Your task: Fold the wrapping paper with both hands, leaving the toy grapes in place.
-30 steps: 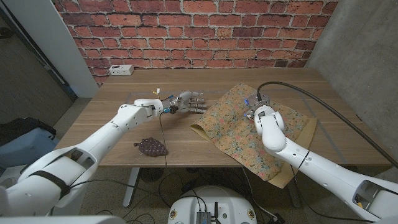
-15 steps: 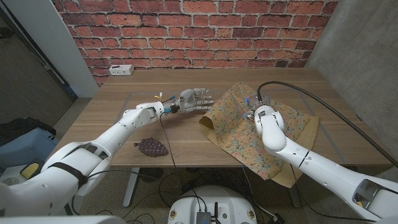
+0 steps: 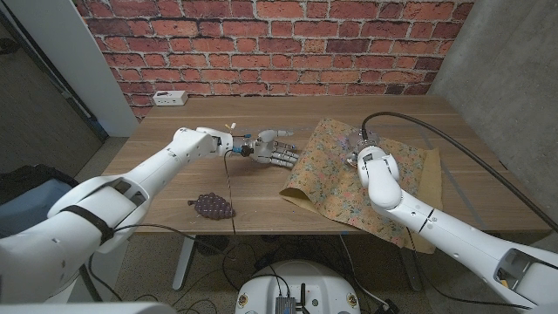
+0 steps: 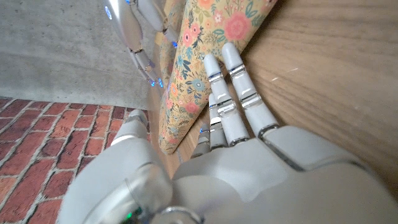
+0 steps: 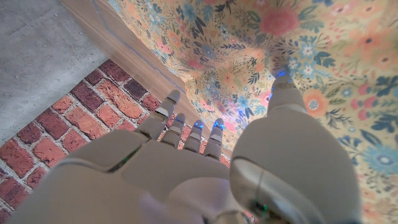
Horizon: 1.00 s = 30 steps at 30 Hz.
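The floral wrapping paper (image 3: 336, 187) lies on the right half of the wooden table (image 3: 174, 170), its left edge raised off the wood. My left hand (image 3: 274, 149) reaches from the left with fingers half curled, fingertips (image 4: 215, 64) against that raised edge (image 4: 186, 74), holding nothing. My right hand (image 3: 361, 145) is on the sheet's middle. Its thumb (image 5: 285, 87) and fingers (image 5: 200, 130) press into the paper (image 5: 298, 37), with a crease bunched between them. The dark toy grapes (image 3: 213, 206) lie alone near the front edge, left of the paper.
A white box sits at the table's back left by the brick wall. A thin cable (image 3: 228, 179) hangs from my left wrist near the grapes. A black cable (image 3: 410, 122) arcs over the paper's far side.
My left hand moved right to the paper's left edge. The sheet stayed roughly where it was. The grapes stayed put.
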Tool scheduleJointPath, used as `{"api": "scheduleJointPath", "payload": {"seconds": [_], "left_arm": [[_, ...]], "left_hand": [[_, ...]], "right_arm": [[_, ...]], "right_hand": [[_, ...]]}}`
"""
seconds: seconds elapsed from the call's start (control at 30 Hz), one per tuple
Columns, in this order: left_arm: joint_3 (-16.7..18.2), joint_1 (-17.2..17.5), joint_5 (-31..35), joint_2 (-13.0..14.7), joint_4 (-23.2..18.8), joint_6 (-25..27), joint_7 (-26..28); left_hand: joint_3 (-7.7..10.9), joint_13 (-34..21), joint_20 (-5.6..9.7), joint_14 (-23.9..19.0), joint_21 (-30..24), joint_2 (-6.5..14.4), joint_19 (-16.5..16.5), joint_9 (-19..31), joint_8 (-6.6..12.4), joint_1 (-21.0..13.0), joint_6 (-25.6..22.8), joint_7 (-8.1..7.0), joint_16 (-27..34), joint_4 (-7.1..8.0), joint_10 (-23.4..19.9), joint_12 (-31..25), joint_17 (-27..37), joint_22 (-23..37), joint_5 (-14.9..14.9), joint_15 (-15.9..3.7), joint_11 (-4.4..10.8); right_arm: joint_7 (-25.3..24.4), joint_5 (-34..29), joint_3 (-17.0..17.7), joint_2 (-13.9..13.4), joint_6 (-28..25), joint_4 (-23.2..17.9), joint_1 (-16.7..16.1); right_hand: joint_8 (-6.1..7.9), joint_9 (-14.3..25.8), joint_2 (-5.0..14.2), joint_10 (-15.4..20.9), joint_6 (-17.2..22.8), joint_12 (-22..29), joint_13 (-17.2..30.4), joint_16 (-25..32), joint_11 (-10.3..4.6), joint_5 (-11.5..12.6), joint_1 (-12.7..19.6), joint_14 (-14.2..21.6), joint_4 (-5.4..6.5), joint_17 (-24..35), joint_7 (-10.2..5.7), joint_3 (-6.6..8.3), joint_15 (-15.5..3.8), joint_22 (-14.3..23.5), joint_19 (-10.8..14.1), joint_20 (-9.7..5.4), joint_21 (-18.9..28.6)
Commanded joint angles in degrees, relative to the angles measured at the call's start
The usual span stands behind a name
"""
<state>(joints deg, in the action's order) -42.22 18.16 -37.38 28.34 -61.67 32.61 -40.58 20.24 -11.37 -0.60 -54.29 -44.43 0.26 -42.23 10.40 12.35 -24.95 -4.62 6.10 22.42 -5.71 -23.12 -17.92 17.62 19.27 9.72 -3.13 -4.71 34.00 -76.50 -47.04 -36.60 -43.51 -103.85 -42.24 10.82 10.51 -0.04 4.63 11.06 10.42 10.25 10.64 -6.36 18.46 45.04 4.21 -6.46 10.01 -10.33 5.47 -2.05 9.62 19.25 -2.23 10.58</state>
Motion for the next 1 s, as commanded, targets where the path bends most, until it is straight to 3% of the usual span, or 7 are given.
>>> {"api": "scheduleJointPath", "payload": {"seconds": [0.03, 0.17, 0.3, 0.53, 0.63, 0.9, 1.0], "left_arm": [[-6.65, -6.82, 5.93, -2.95, 8.50, 2.07, -6.85], [-4.42, -5.64, 5.42, -4.30, 9.84, -1.25, -4.83], [-2.91, -5.59, 4.50, -6.74, 13.31, -2.52, -4.36], [-2.07, -8.92, 4.96, -14.31, 27.98, -11.33, -10.48], [-1.01, -9.88, 5.14, -16.63, 32.07, -13.67, -11.43], [-3.85, -13.90, 11.33, -19.32, 35.92, -16.42, -11.47], [-9.89, -15.91, 18.56, -16.84, 28.87, -15.15, -12.90]], "left_hand": [[0.16, 0.33, 3.20, -4.97, -6.73, 0.82, -1.42, 0.36, 0.78, -2.62, -4.49, -0.05, 6.58, -2.39, -5.38, 0.52, 6.85, 6.07, 0.28, -2.46, 5.10], [1.00, 0.06, 3.97, -2.12, -13.70, 2.25, 0.98, 0.80, 1.66, -11.15, -12.32, -2.62, 16.45, -4.29, -13.17, 0.72, 20.07, 12.15, 0.55, -3.15, 9.98], [1.36, -0.13, 4.20, -0.36, -16.40, 2.05, 2.57, 0.98, 2.14, -17.90, -17.14, -3.91, 23.39, -4.74, -19.20, 0.09, 28.04, 12.94, 0.50, -4.24, 10.85], [-0.20, -0.13, 4.20, 1.39, -17.47, 0.57, 3.75, 0.92, 1.42, -19.00, -17.59, -4.39, 24.51, -3.57, -18.59, 1.41, 28.10, 12.62, 0.07, -4.35, 10.54], [-1.98, -0.05, 4.30, 1.04, -18.30, -0.32, 3.61, 0.83, 0.60, -15.99, -16.91, -3.97, 23.94, -1.99, -17.88, 2.41, 26.55, 12.29, -0.05, -4.12, 9.29], [-6.33, -0.02, 4.81, -3.34, -20.87, -4.58, 0.25, 0.70, -2.02, -7.40, -10.66, -1.78, 23.36, 0.77, -17.86, 5.04, 24.01, 9.81, 0.49, -3.62, 1.26], [-8.79, 0.00, 6.06, -5.96, -22.01, -6.67, -2.58, 0.68, -2.29, -2.91, -5.62, -0.39, 23.60, 2.28, -17.69, 5.98, 23.14, 8.07, 1.04, -4.47, -2.69]], "right_arm": [[-0.95, 1.37, -0.65, 0.11, -0.19, 1.11, 1.19], [-0.97, 1.73, -1.00, 0.16, -0.36, 1.52, 1.62], [-0.97, 1.98, -1.37, 0.31, -0.69, 2.04, 2.12], [-1.48, 2.88, -2.15, 0.71, -0.58, 3.61, 3.52], [-1.79, 3.62, -2.43, 0.87, -0.38, 4.27, 4.14], [-3.15, 5.87, -3.06, 0.98, -0.16, 5.68, 5.50], [-3.74, 6.68, -3.34, 0.94, -0.23, 6.23, 5.97]], "right_hand": [[0.25, 0.32, 0.43, 0.68, -0.02, 0.52, 0.28, 0.42, -0.25, 0.31, 0.48, 0.60, -0.13, 0.11, 0.19, -0.46, -5.29, 0.14, 0.62, -0.25, 0.40], [0.23, 0.31, 0.50, 0.61, -0.04, 0.47, 0.28, 0.40, -0.34, 0.40, 0.58, 0.61, -0.10, 0.10, 0.16, -0.60, -5.28, 0.14, 0.70, -0.29, 0.42], [0.24, 0.31, 0.59, 0.61, 0.00, 0.46, 0.28, 0.38, -0.39, 0.50, 0.71, 0.63, -0.08, 0.10, 0.09, -0.76, -5.33, 0.14, 0.67, -0.38, 0.39], [0.22, 0.32, 0.72, 0.61, 0.00, 0.43, 0.28, 0.35, -0.51, 0.65, 0.83, 0.64, 0.00, 0.11, 0.11, -1.07, -5.41, 0.14, 0.64, -0.50, 0.36], [0.23, 0.32, 0.77, 0.63, 0.04, 0.43, 0.28, 0.35, -0.44, 0.72, 0.89, 0.68, 0.04, 0.11, 0.18, -1.23, -5.40, 0.14, 0.66, -0.43, 0.36], [0.22, 0.32, 0.87, 0.66, 0.04, 0.43, 0.29, 0.35, -0.37, 0.86, 1.02, 0.73, 0.11, 0.11, 0.27, -1.56, -5.33, 0.14, 0.73, -0.41, 0.38], [0.21, 0.32, 0.89, 0.63, 0.01, 0.42, 0.29, 0.34, -0.44, 0.91, 1.08, 0.75, 0.13, 0.11, 0.17, -1.70, -5.39, 0.14, 0.68, -0.56, 0.36]]}}
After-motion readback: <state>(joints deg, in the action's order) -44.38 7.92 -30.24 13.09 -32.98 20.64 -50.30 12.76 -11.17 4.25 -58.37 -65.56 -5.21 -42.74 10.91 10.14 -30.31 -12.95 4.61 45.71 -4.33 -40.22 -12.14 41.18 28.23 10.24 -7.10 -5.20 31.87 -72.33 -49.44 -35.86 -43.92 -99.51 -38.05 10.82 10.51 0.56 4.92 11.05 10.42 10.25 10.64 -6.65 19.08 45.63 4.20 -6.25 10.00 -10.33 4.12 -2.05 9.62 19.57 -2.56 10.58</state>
